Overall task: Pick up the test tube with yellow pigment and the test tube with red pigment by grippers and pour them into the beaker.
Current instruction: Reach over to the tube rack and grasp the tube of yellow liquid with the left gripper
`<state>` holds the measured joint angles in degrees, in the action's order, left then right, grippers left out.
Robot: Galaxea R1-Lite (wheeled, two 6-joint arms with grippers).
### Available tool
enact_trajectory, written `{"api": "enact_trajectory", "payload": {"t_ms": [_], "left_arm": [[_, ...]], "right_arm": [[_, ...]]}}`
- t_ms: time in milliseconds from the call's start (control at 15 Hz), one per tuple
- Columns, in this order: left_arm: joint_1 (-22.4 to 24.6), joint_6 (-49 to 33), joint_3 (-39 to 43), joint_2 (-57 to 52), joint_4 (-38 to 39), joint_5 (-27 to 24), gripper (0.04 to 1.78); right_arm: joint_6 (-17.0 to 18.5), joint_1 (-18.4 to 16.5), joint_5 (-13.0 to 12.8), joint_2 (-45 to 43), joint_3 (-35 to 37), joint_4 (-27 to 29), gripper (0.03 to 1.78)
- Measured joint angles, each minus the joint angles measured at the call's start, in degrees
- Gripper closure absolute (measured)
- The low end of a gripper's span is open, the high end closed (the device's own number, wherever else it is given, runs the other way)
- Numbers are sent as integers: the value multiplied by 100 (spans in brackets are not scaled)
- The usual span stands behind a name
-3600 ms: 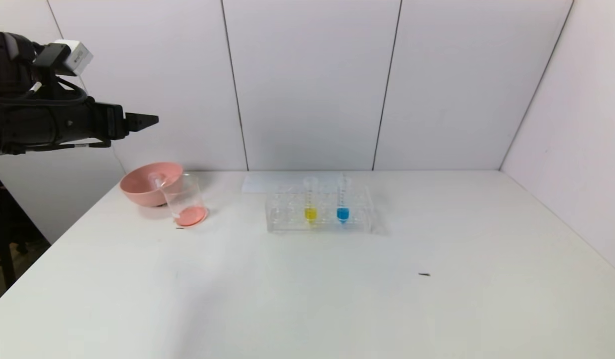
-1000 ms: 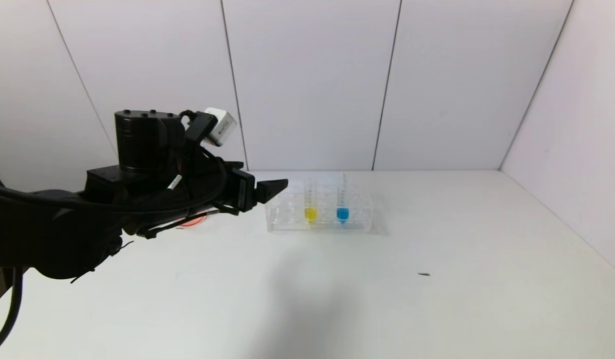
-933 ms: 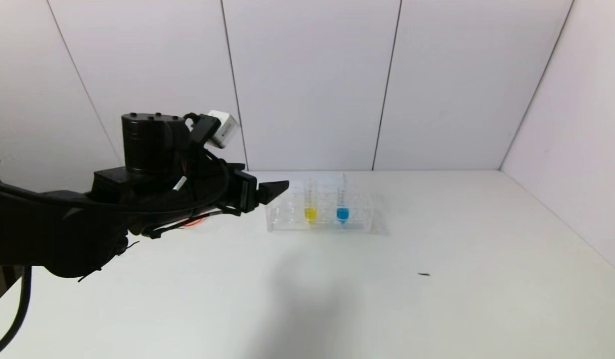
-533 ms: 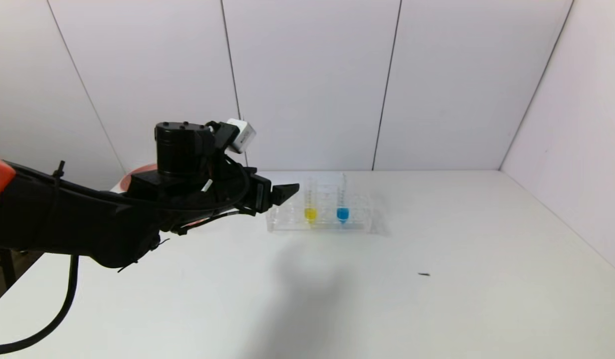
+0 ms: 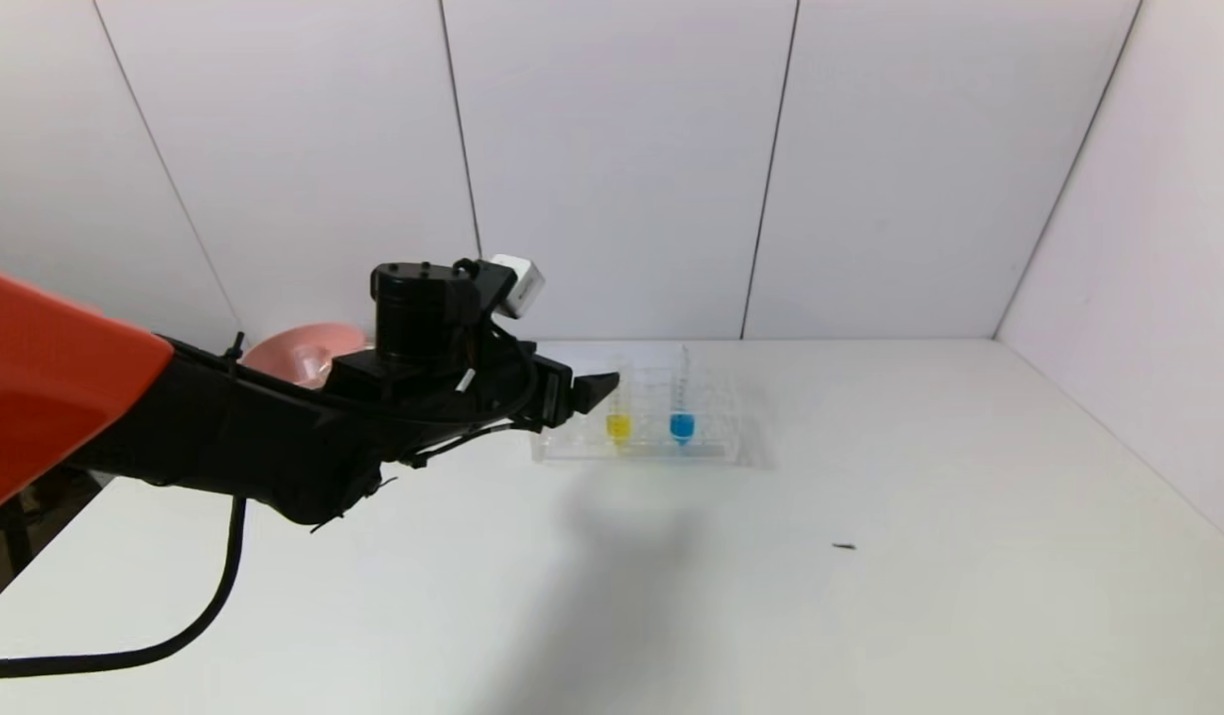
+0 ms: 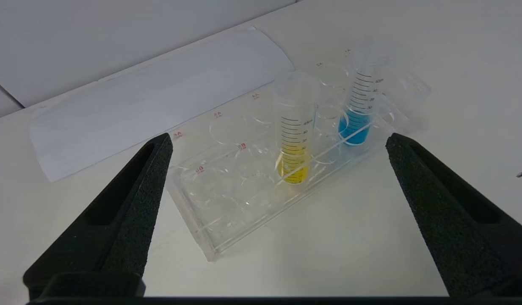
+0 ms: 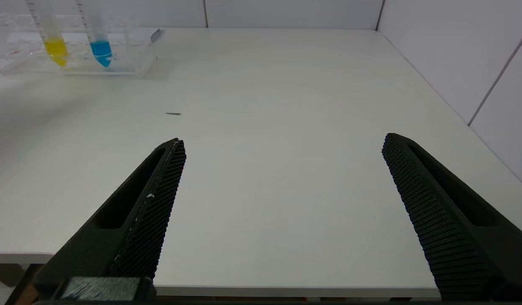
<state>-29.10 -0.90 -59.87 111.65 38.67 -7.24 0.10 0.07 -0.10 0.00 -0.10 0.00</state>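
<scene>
Approach step: my left gripper (image 6: 277, 140), jaws spread wide, near the yellow tube (image 6: 294, 131) toward the bench's back edge; next, straddle and close.

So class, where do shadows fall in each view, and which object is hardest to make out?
Head view: the left tool throws a soft shadow on the table before the rack. Right wrist view: a dim patch beside the rack. Left wrist view: the clear rack nearly vanishes against the table.
</scene>
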Motion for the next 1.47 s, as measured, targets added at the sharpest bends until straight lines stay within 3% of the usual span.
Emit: {"api": "enact_trajectory", "payload": {"t_ms": [800, 1467], "left_arm": [[-386, 11, -840, 880, -77, 606, 6], [-577, 46, -1620, 1596, -129, 1474, 6]], "right_arm": [[0, 0, 0, 0, 0, 0, 11], [-2, 0, 0, 0, 0, 0, 11]]}}
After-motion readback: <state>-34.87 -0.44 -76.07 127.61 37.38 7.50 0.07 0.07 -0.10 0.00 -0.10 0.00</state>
